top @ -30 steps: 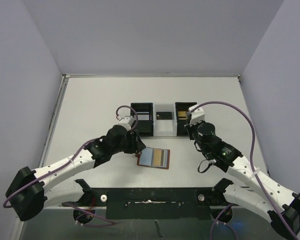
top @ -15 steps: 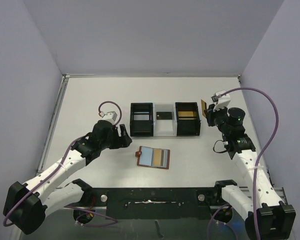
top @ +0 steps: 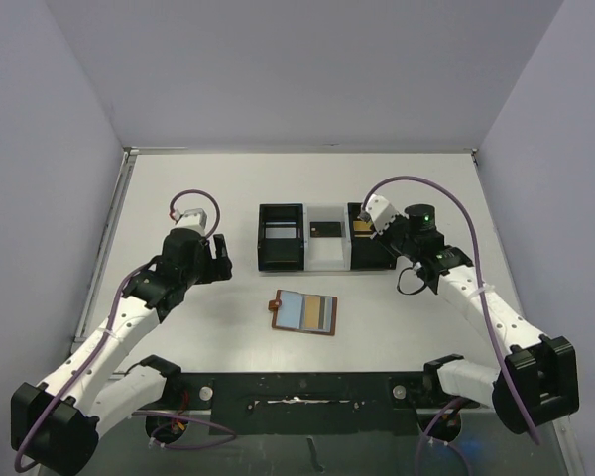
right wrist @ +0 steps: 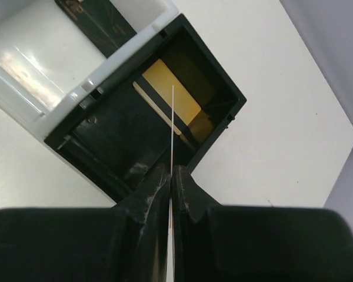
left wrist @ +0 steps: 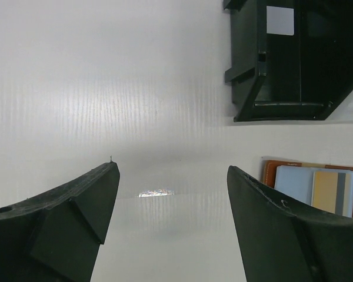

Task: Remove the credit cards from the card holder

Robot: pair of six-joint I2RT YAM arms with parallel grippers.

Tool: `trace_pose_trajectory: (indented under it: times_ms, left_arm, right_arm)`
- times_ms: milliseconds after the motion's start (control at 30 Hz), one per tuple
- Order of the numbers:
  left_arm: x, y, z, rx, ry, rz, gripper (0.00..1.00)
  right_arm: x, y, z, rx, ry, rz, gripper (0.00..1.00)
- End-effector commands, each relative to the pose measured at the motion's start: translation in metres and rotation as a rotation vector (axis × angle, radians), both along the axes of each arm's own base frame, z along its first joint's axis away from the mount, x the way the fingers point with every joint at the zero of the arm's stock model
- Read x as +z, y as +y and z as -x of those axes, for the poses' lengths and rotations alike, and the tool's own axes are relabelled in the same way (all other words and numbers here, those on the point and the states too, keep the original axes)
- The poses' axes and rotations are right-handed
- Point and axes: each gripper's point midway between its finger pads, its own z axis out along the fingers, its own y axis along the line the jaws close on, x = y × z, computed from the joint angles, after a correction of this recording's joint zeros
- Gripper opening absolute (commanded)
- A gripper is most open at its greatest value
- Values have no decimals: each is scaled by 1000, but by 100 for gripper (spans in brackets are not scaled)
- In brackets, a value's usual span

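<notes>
Your right gripper (right wrist: 172, 173) pinches a thin credit card (right wrist: 173, 117), seen edge-on as a pale line over the tray's black right compartment (right wrist: 123, 147) in the upper middle of the wrist view. Lower it inside the walls and tip it flat before letting go, so it settles on the gold card (right wrist: 173, 91) lying there. The cards look stiff and slick; the compartment is hard and square-cornered. The card holder (top: 304, 313) lies open at lower centre of the overhead view, brown leather with blue-grey pockets and one striped gold card (left wrist: 329, 191) tucked in. Your left gripper (left wrist: 170, 194) is spread wide and empty to its left.
</notes>
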Motion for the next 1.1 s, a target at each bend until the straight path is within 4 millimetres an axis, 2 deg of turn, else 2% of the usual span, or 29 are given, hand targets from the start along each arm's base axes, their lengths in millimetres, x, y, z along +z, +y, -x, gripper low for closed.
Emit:
trace_pose_trajectory:
  times_ms: [0, 233, 400, 633, 833, 1067]
  left_arm:
    - [15, 7, -10, 6, -68, -38, 74]
    - [10, 6, -12, 1, -65, -46, 74]
    - [5, 4, -13, -15, -41, -54, 75]
    - [6, 2, -13, -27, -47, -46, 75]
    - [8, 3, -13, -24, -54, -47, 75]
    - [12, 5, -12, -15, -71, -47, 75]
  right_arm:
    - [12, -10, -17, 49, -77, 174, 0]
    - [3, -1, -29, 130, -122, 230, 0]
    - [-6, 13, -39, 231, -123, 258, 0]
    - [-16, 12, -63, 258, -151, 340, 0]
    - [-44, 19, -82, 345, -98, 405, 0]
    - [-66, 11, -111, 336, -97, 487, 1]
